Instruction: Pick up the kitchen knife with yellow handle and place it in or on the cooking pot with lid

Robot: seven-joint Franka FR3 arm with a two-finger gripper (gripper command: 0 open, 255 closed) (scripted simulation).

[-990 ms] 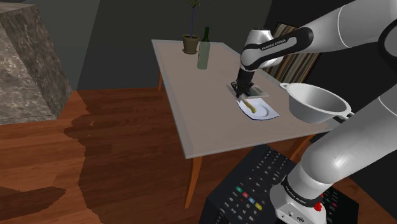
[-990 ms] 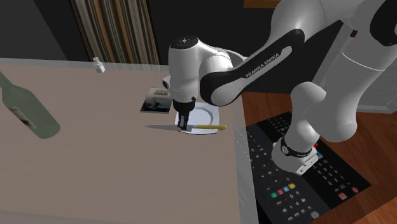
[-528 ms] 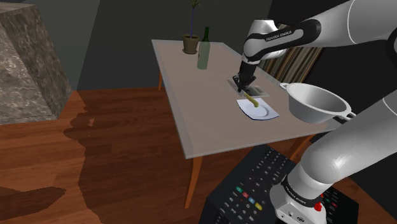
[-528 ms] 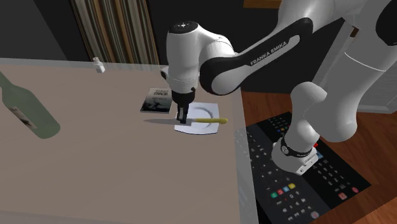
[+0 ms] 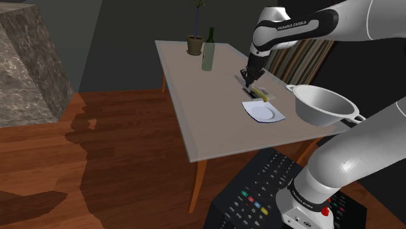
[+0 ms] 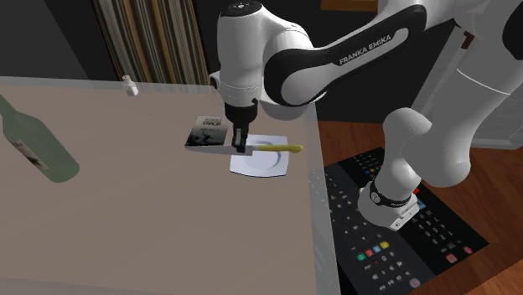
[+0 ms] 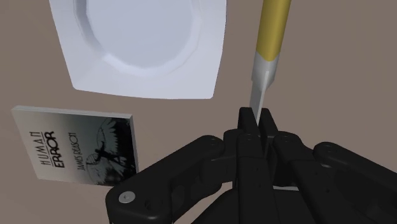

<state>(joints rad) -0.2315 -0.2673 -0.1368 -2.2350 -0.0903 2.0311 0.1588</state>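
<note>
Now | fingers point(image 7: 247, 124) clamped on knife point(image 7: 272, 38) blade, yellow handle free | knife clear of worktop point(image 6: 126, 218), over plate point(image 6: 251, 166) beside book point(image 6: 204, 134) | pot point(image 5: 312, 114) at knife's 3 o'clock, shoulder view

I see book point(image 6: 205, 132) just beside plate point(image 6: 261, 166) on table point(image 6: 151, 218), knife point(image 6: 281, 147) in air above them, bottle point(image 6: 42, 155) well apart.

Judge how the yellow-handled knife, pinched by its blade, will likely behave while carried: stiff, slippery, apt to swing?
Probably stiff: the knife juts straight from the gripper without sagging. The fingers clasp only the thin blade, so it may slip or pivot. The yellow handle sticks out sideways, likely dragging that end down on quick moves.
</note>
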